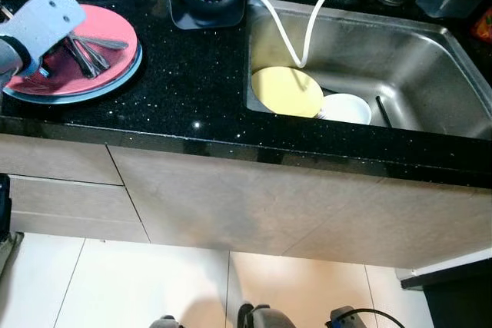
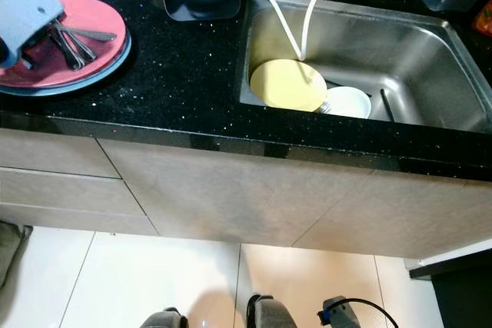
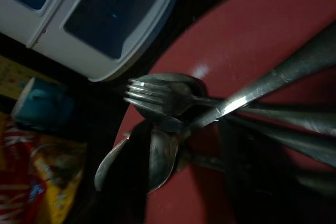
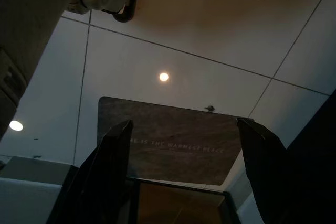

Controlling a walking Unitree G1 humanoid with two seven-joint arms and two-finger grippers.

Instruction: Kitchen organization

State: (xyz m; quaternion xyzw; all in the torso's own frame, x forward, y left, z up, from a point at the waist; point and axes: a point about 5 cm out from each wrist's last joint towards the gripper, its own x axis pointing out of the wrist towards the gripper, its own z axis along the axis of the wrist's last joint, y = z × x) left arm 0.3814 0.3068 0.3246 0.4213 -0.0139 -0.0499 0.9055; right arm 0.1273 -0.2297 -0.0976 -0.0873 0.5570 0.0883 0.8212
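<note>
Left end effector sits over the red plate at the far left of the black speckled tabletop, among a bundle of cutlery lying on the plate: fork, spoons and long handles, seen close in the left wrist view. Its fingers are apart, not clamped on the cutlery. Right end effector hangs idle low over the tiled floor above a dark floor mat, fingers wide apart, holding nothing. Steel sink to the right holds a yellow plate, a white bowl just beside it and a white hose.
</note>
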